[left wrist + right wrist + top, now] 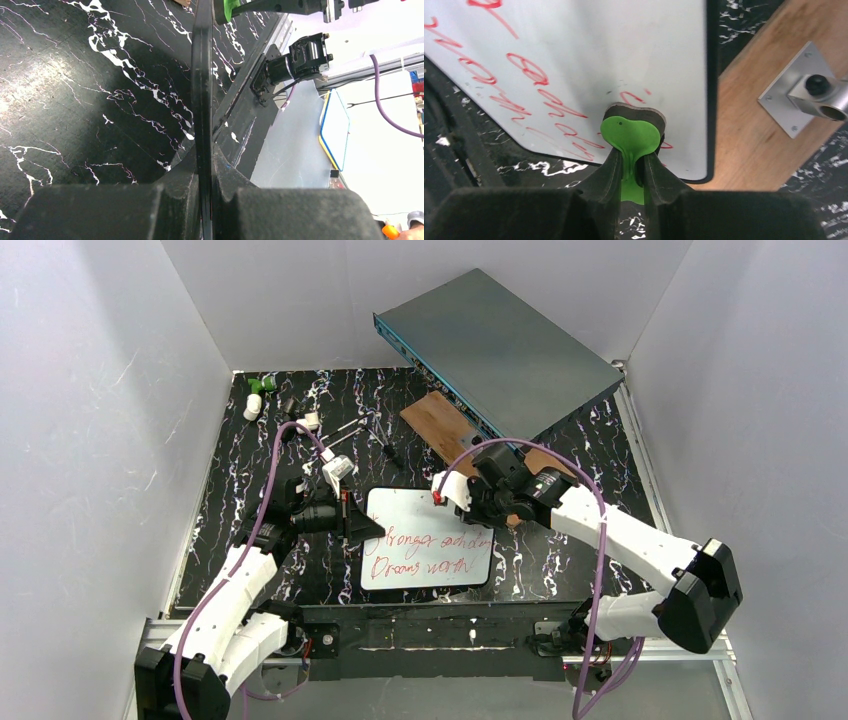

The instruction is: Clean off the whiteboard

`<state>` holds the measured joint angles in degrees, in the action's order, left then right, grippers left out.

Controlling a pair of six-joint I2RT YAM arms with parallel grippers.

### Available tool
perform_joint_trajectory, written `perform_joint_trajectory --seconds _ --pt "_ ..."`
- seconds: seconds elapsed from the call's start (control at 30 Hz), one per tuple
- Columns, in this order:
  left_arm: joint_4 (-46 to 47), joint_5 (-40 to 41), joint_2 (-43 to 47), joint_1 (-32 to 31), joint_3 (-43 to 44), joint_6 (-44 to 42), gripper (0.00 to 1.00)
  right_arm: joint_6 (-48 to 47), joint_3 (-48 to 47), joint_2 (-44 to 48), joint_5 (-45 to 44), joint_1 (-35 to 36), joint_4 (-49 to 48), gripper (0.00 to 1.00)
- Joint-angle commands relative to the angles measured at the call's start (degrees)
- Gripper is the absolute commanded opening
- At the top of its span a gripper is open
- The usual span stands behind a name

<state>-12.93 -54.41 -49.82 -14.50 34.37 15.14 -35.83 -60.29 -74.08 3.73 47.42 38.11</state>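
Pinching the whiteboard along its left rim is the left tool.

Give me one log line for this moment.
left gripper: shut on whiteboard edge | right gripper: shut on green eraser, at board | red writing: on lower half

- Whiteboard: white face, thin black rim, red handwriting.
- Table: black with white marble-like veins.
- Box: grey-teal.
- Plank: brown wood grain.
- Eraser: bright green.
- Cables: purple.
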Motion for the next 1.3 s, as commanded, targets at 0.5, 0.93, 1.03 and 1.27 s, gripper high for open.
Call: perform_joint_trajectory --seconds 0.5,0.93,1.03,1.27 --pt "-2.01 1.01 0.74 -1.14 1.39 -5.38 0.0 6.81 -8.27 -5.16 -7.32 -0.21 -3.38 0.01" --pt "-2.19 1.16 0.76 -1.33 1.46 -5.46 0.0 1.12 -2.27 -1.32 8.23 -0.93 2.39 0.01" --pt "-2.28 1.23 0.68 -1.32 1.49 -5.55 0.0 2.0 -4.38 -2.81 9.52 0.11 3.21 0.01" --pt "-2.36 1.41 0.77 -1.39 1.47 -5.64 0.0 4.64 -10.59 -6.53 6.2 1.63 2.27 0.01"
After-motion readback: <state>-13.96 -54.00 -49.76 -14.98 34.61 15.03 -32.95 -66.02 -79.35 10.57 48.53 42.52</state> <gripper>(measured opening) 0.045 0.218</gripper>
